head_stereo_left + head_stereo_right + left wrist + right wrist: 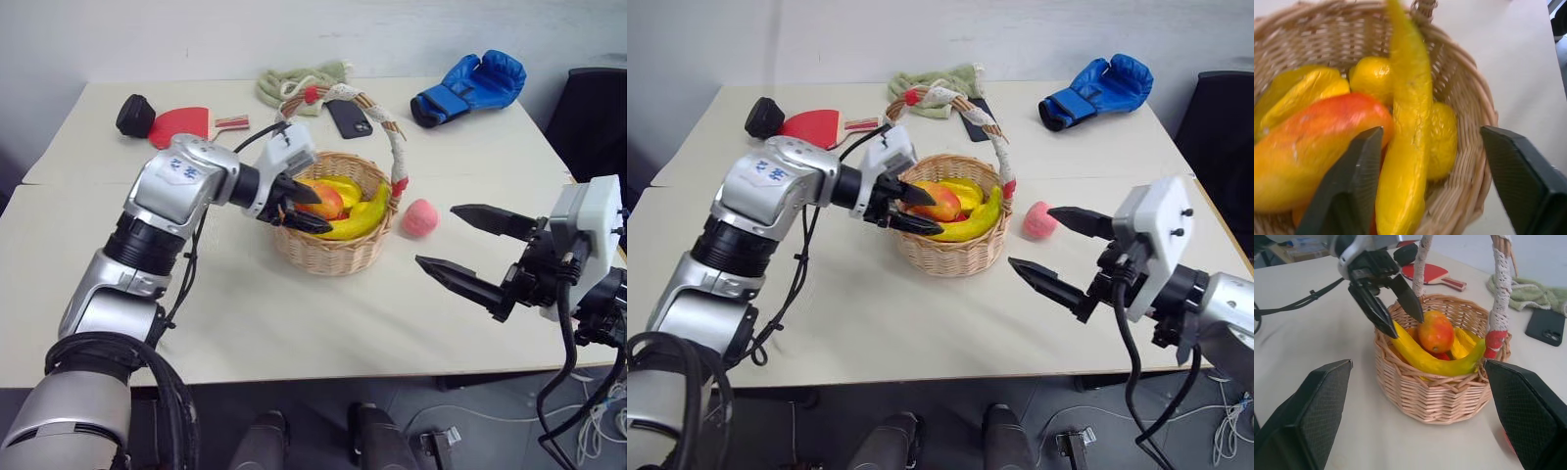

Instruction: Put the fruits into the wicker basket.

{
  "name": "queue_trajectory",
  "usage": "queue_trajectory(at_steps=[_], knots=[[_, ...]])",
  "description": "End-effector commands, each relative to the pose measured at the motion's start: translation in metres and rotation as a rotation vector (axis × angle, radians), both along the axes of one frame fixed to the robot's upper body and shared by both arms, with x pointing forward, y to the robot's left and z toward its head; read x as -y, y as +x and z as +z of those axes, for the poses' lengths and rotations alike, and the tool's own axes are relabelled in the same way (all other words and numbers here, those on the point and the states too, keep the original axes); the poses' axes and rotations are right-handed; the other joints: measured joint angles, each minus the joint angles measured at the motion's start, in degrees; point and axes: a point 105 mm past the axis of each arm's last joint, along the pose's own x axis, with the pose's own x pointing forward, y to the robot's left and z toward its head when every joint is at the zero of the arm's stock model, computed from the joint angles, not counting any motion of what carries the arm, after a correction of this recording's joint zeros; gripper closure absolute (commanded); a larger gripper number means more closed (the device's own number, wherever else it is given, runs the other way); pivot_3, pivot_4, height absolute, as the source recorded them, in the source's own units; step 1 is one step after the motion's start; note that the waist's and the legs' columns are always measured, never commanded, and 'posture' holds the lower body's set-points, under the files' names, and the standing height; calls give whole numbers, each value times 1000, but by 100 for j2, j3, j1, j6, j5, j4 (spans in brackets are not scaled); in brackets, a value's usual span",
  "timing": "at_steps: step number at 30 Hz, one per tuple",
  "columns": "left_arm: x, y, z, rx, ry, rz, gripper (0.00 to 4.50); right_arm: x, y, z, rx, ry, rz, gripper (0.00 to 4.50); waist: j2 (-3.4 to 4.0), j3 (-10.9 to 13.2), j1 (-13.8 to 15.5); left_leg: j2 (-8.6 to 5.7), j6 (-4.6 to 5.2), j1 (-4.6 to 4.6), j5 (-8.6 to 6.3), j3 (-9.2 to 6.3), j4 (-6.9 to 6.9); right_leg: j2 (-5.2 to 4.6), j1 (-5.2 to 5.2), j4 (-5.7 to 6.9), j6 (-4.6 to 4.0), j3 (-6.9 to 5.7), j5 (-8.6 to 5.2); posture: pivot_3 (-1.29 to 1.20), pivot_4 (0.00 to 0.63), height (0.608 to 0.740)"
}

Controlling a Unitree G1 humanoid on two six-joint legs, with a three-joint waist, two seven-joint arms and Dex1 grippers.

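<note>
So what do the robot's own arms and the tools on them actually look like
Both arms are silver-grey metal with black ribbed joint rings and loose black cables running alongside. The left arm's upper shell carries a small blue marking. Each wrist ends in a white boxy housing. The left tool and right tool each have two black, tapered, pointed fingers whose inner faces show a fine cross-hatched texture.

A blue boxing glove (470, 86), black phone (349, 117), green towel (299, 81) and red paddle (186, 124) lie on the table (245, 323).

one banana (1435, 363), one basket (1420, 396), one peach (419, 217)
</note>
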Motion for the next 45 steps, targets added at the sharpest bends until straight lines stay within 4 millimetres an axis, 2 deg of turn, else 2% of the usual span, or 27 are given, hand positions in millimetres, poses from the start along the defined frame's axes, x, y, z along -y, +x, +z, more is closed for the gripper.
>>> queue_trajectory(at_steps=[1,4,5,8,10,11,13,17,24,32,40,45], knots=[[-12,-23,32,71,-137,-115,722,10,-2,0,32,0,-67,0,0,0,2,2,0,-3,0,-3,0,0,0,1,0,-2,0,0,150,740],[-30,-57,46,57,-228,-279,722,38,18,-12,8,22,-247,0,0,0,-14,2,0,-9,0,-2,3,-2,-6,4,0,-1,0,0,150,740],[-32,-62,47,54,-235,-300,722,42,20,-14,6,25,-270,0,0,0,-6,2,0,-9,0,-2,5,-2,-5,4,0,-2,0,0,150,740],[-45,-80,46,34,-208,-388,722,62,46,-29,-44,82,-396,0,0,0,-4,-2,-3,-5,2,-2,8,-8,-1,-6,-1,-3,0,0,150,740],[-47,-83,49,27,-224,-398,722,65,60,-41,-84,105,-422,0,0,0,-12,-3,-5,2,4,-2,8,-6,3,-3,-3,-2,1,0,150,740],[-47,-83,51,21,-237,-395,381,65,66,-45,-92,109,-426,0,1,0,-8,-4,-5,3,6,-1,7,-6,3,1,-3,-2,1,0,150,740],[-46,-83,53,53,-239,-408,23,67,82,-53,-104,103,-451,0,1,0,-14,-4,-7,3,8,-5,6,-4,2,4,-4,-3,1,0,150,740],[-42,-76,57,108,-266,-386,23,71,117,-66,-116,107,-479,0,2,0,-50,-5,-7,2,8,-1,3,-2,-2,3,-4,-1,1,0,150,740],[-39,-75,56,128,-281,-362,23,58,158,-76,-152,155,-433,0,3,0,-177,-2,-8,-8,9,-2,-2,3,-13,16,-4,-3,1,0,150,740],[-43,-72,59,157,-276,-321,23,29,172,-73,-197,196,-291,0,3,-1,-275,0,-15,-34,12,5,-2,2,-59,38,-4,-1,1,0,150,740],[-40,-71,63,177,-284,-304,23,33,204,-86,-240,168,-379,0,4,-1,-304,0,-18,-36,14,15,-4,0,-72,46,-4,2,1,0,150,740],[-41,-68,64,180,-287,-289,0,25,203,-85,-248,199,-320,1132,4,-1,-308,0,-18,-41,14,24,-4,-4,-82,48,-4,3,1,0,150,740]])
